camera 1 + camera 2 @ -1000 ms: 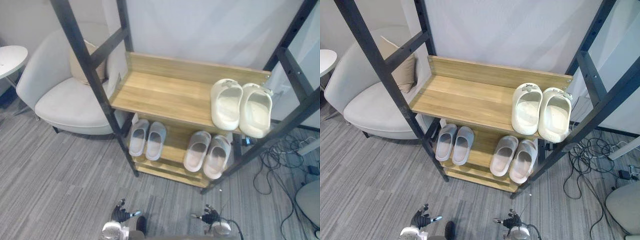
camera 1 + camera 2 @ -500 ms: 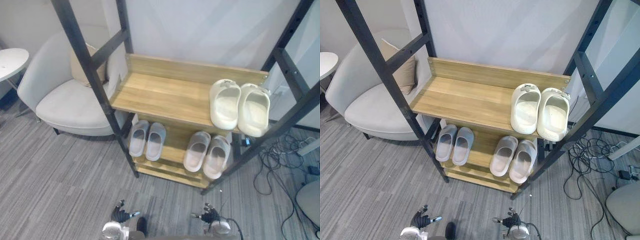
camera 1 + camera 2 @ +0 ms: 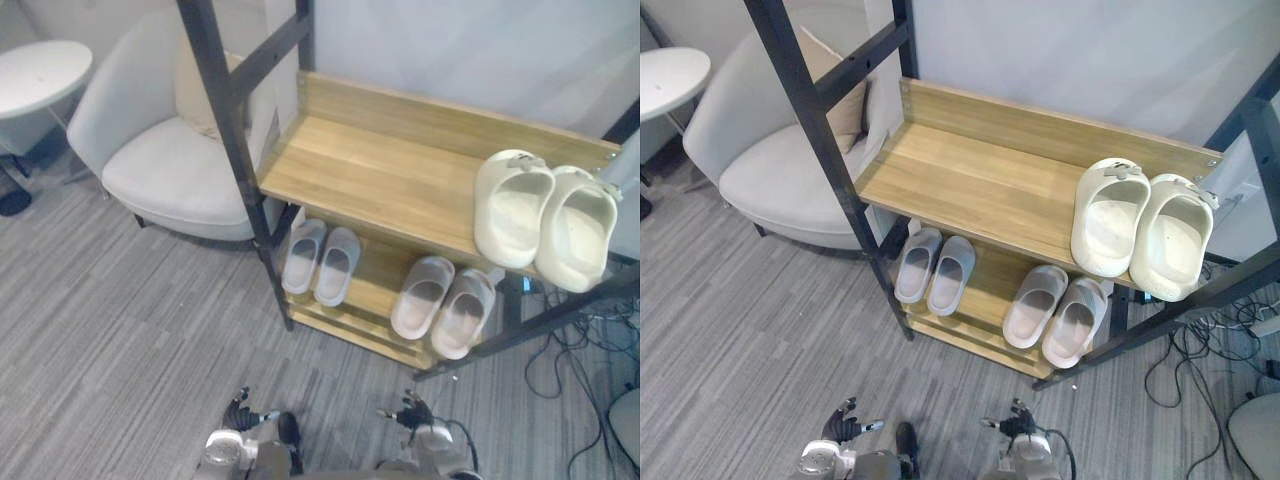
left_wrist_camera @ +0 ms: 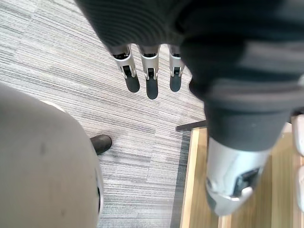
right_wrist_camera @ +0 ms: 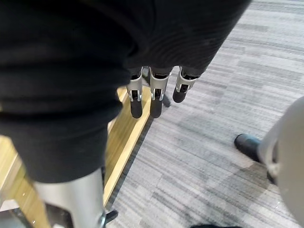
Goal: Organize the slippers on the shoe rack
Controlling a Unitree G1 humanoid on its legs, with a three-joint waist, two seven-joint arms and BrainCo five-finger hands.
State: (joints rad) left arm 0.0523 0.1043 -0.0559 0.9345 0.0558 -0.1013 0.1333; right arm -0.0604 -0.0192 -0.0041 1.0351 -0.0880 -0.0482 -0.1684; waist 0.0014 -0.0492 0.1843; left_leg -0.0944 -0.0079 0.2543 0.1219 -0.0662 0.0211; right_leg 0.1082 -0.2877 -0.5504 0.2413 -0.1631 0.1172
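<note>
While left robot hand and right robot hand hang spread, shelf partly hides grey slippers.

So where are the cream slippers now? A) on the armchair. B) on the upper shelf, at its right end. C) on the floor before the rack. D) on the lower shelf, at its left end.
B: the cream slippers stand side by side on the upper shelf, at its right end.
</note>
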